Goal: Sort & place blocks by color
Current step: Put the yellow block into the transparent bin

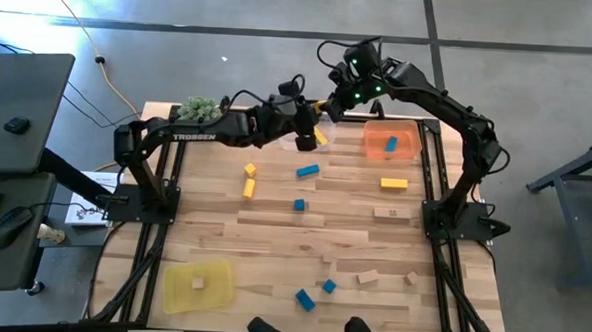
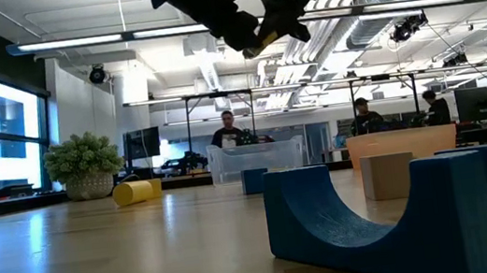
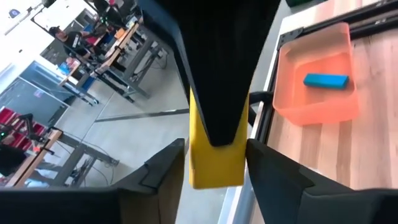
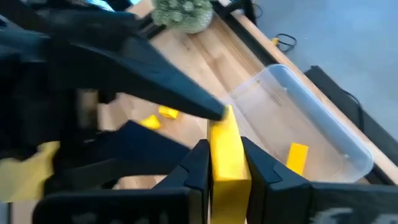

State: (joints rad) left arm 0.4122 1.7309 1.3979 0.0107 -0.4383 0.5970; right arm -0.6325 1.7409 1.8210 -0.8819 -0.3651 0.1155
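Note:
Both grippers meet high over the table's far edge on one yellow bar block (image 3: 214, 165) (image 4: 227, 152). My left gripper (image 3: 214, 158) (image 1: 305, 138) reaches in from the left and my right gripper (image 4: 227, 168) (image 1: 337, 100) from the far right. Only the right one is shut on the block. Below them sits the clear tray (image 4: 323, 134) with another yellow block (image 4: 297, 155) lying in it. The orange tray (image 1: 392, 140) holds a blue block (image 3: 325, 79). The yellow tray (image 1: 199, 285) holds a plain wood block. More yellow (image 1: 249, 188), blue (image 1: 308, 171) and wood (image 1: 386, 212) blocks lie on the table. My left gripper, opening, still has the yellow block's one end (image 3: 214, 174) between its two fingers, one on each long side. The block is lifted clear, and its other end is hidden behind my right gripper's dark finger (image 3: 217, 74). My right gripper pinches the same block near its other end (image 4: 227, 165), one finger on each side, lying along the block. The block is clear of the table, above the clear tray. My left gripper's finger (image 4: 186, 99) reaches the block's far end.
A green spiky plant (image 1: 200, 109) stands at the far left corner. Loose blocks are scattered over the middle and near right of the table. A blue arch block (image 2: 377, 218) stands close to the low camera. People sit in the room beyond the table.

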